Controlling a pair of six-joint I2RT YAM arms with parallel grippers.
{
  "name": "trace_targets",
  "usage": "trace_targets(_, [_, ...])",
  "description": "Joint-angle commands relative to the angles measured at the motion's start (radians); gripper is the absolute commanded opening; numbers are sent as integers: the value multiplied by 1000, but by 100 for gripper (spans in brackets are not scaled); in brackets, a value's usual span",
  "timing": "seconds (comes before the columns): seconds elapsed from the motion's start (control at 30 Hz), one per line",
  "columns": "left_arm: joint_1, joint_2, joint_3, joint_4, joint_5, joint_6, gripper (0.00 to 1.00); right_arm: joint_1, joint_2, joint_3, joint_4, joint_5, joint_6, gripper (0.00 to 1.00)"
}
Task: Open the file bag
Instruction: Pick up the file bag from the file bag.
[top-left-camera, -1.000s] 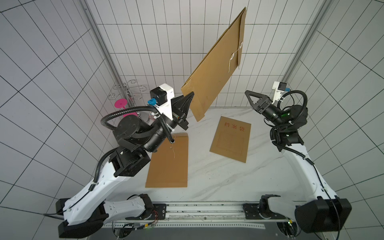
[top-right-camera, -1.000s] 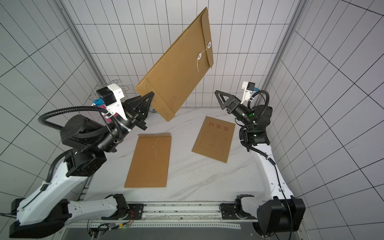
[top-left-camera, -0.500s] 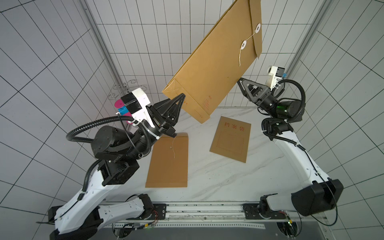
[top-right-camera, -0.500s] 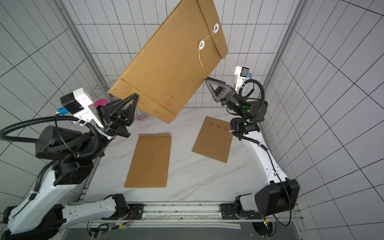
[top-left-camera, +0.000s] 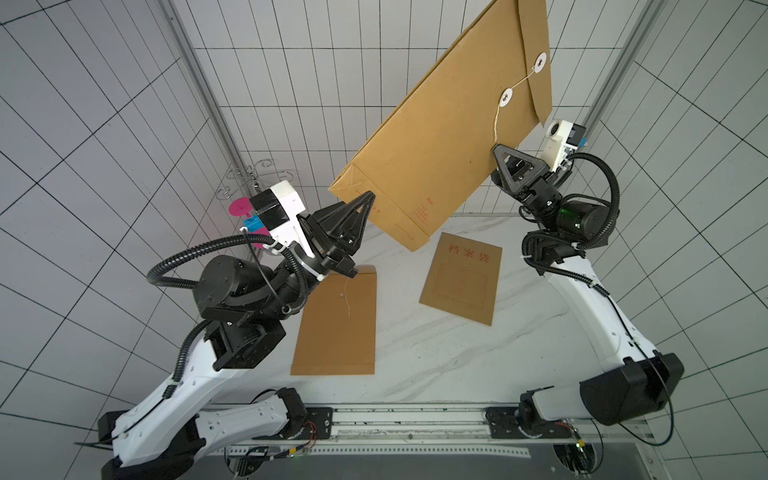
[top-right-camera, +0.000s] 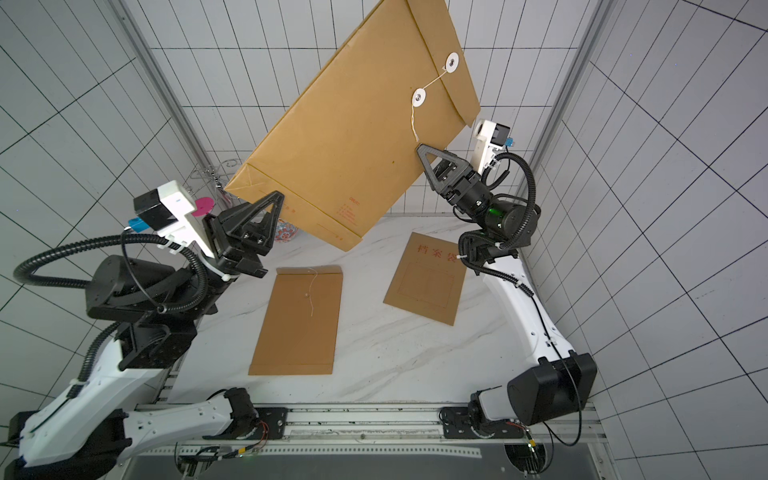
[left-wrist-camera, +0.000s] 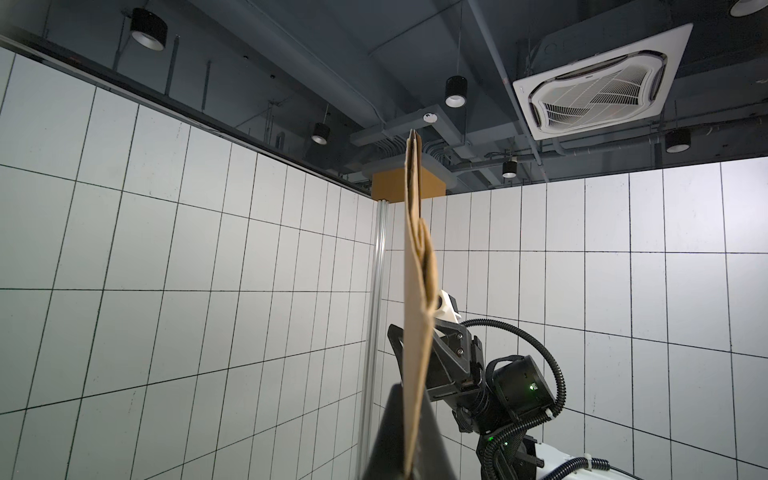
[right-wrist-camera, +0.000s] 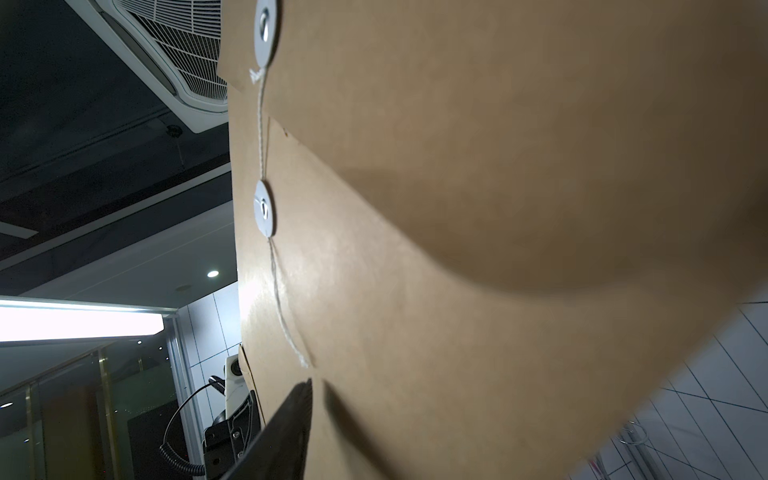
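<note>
Where the rig sits nearest the camera head, a metal rail (top-left-camera: 374, 424) runs along the front edge of the marble table (top-left-camera: 415, 361), w/ both arm bases on it. Next back, two brown envelopes lie flat on the top, apart from each other. The plain envelope (top-left-camera: 336, 324) is on the L. The printed envelope (top-left-camera: 461, 278) is on the R, w/ red characters and a red box outline.

Above these, well clear of the table, the file bag (top-left-camera: 436, 145) hangs tilted in the air, flap end up toward the R, bottom fold down toward the L. L gripper (top-left-camera: 368, 195) is clamped on the bag's bottom corner; the L wrist view shows the paper edge-on btw its black fingers (left-wrist-camera: 386, 436). R gripper (top-left-camera: 496, 151) straddles the bag's long edge below the flap, one finger on each face in the L wrist view. It's closing but not yet pinching the paper.

The flap lies shut. The white string (top-left-camera: 496, 120) runs from the flap disc (top-left-camera: 539, 62) to the lower disc (top-left-camera: 505, 97). Its tail dangles loose and ends just beside the R fingertip (right-wrist-camera: 293, 415).

Farthest back, by the wall corner, are a wire rack (top-left-camera: 253, 178) and a pink disc (top-left-camera: 241, 206).
</note>
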Motion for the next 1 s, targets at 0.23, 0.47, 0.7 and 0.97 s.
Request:
trace_targets(0.23, [6,-29,-24,-14,-87,-4,6,7,-35,16,18,10,-51,0])
trace_targets(0.47, [8,-54,14,-232,-138,32,77,-18,-89,60,-247,-127,-304,0])
trace_targets(0.7, [26,-45,157,-564,-240,126,87,-38,-128,194,-789,-384,-751,0])
trace_targets(0.97, [41,6,277,-742,-232,188,87,-67,-116,320,-1093,-517,-1015,0])
